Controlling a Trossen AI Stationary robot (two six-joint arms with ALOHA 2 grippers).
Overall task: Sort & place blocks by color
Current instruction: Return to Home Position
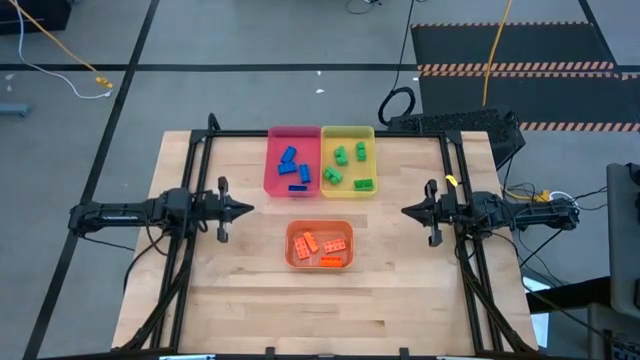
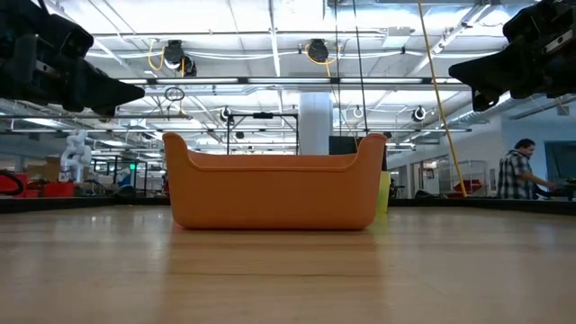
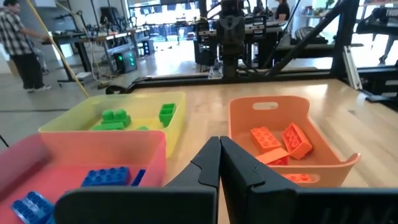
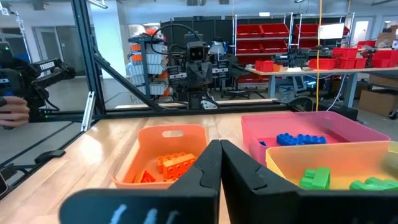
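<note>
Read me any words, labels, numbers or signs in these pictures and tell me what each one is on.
No text can be read.
Blocks and trays: no print shows.
Pale lettering on a dark arm beyond the table, right wrist view: too small to read.

In the low view, centre frame, the orange tray (image 2: 270,193) hides its orange blocks (image 1: 308,241) behind its wall; only a sliver of the yellow tray (image 2: 384,192) shows past its right end.
</note>
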